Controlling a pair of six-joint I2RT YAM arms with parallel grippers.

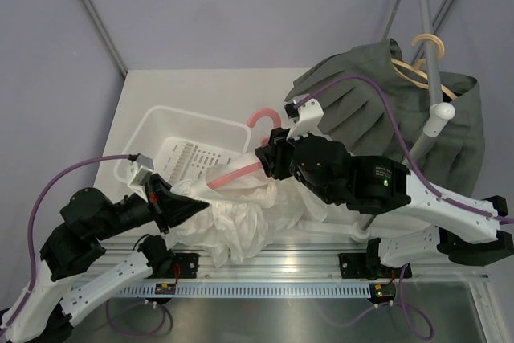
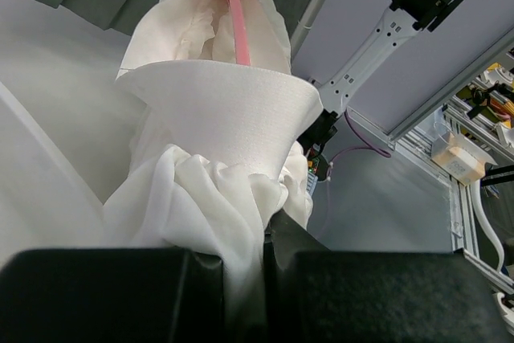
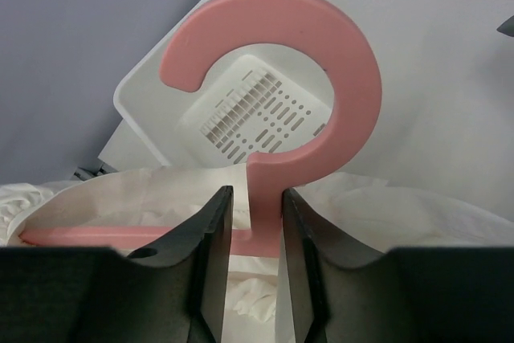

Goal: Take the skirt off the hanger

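Observation:
A white skirt (image 1: 233,218) is held up in the air above the table's near edge, threaded on a pink hanger (image 1: 261,122) whose hook points away. My left gripper (image 1: 189,208) is shut on a fold of the skirt (image 2: 217,110), and the hanger (image 2: 235,14) bar runs into the waistband above. My right gripper (image 3: 257,230) straddles the neck of the hanger (image 3: 353,62). Its right finger (image 3: 301,238) touches the neck. A narrow gap remains at the left finger (image 3: 213,230), so it is open. White skirt (image 3: 120,198) fabric lies under the jaws.
A white slotted basket (image 1: 173,130) sits on the table behind the skirt. A grey pleated garment (image 1: 377,102) hangs on a wooden hanger (image 1: 422,62) from a rack pole (image 1: 430,30) at the back right. An aluminium rail (image 1: 321,267) runs along the near edge.

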